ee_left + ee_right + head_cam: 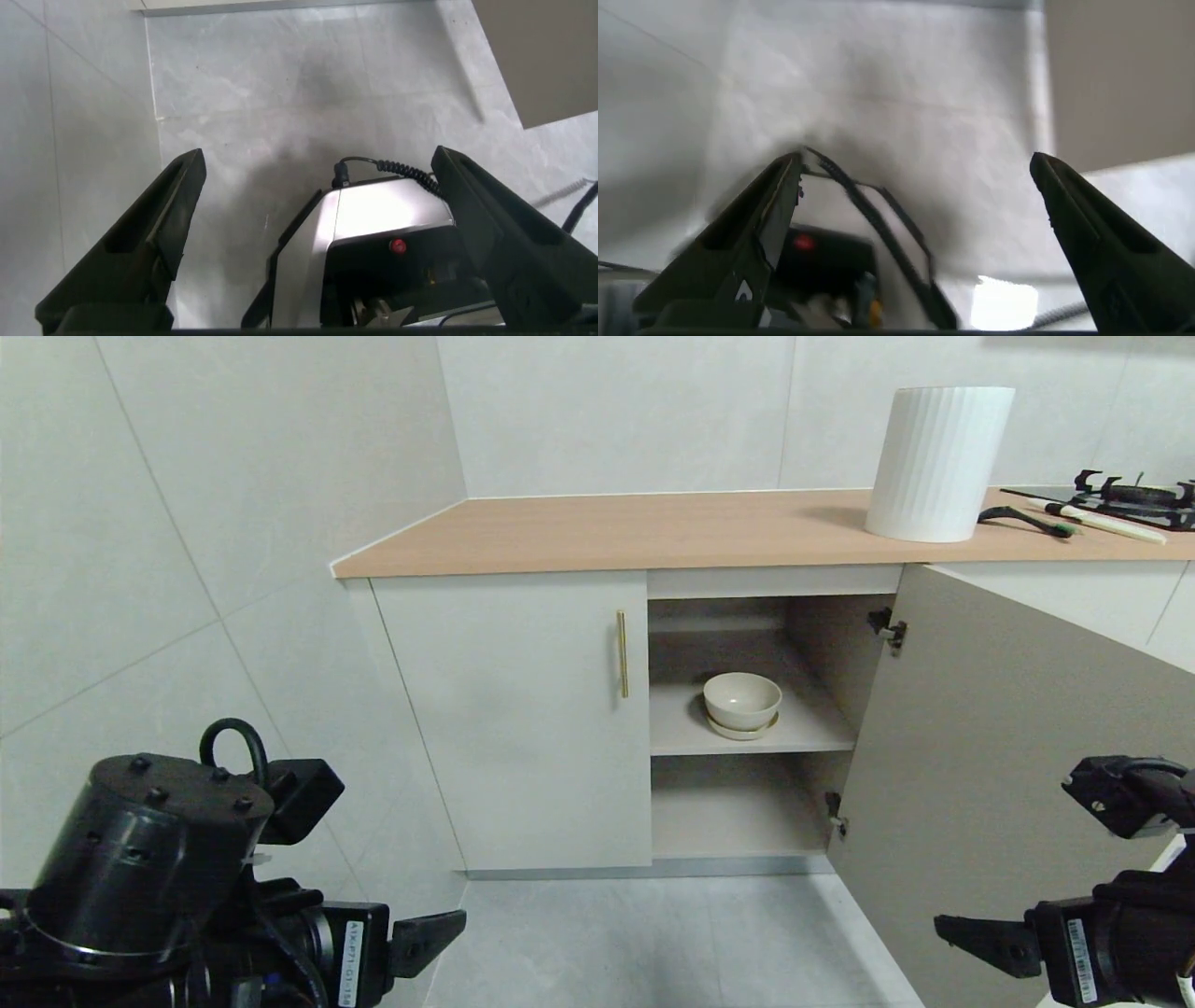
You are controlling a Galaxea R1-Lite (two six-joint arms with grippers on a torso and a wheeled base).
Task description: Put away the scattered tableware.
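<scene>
A cream bowl (741,698) sits on a small plate (740,729) on the middle shelf (803,733) of the open cabinet. On the wooden counter (635,532) at the far right lie a black utensil (1022,518) and a pale, long-handled one (1111,523). My left gripper (439,933) hangs low at the lower left, well short of the cabinet. In the left wrist view, the left gripper (318,154) is open over the floor with nothing in it. My right gripper (962,933) is low on the right, in front of the open door. It (915,161) is open and empty too.
The right cabinet door (990,775) stands swung out toward me. The left door (523,719), with a gold handle (622,653), is shut. A tall white ribbed container (936,462) stands on the counter beside a stove (1134,495). A tiled wall closes off the left.
</scene>
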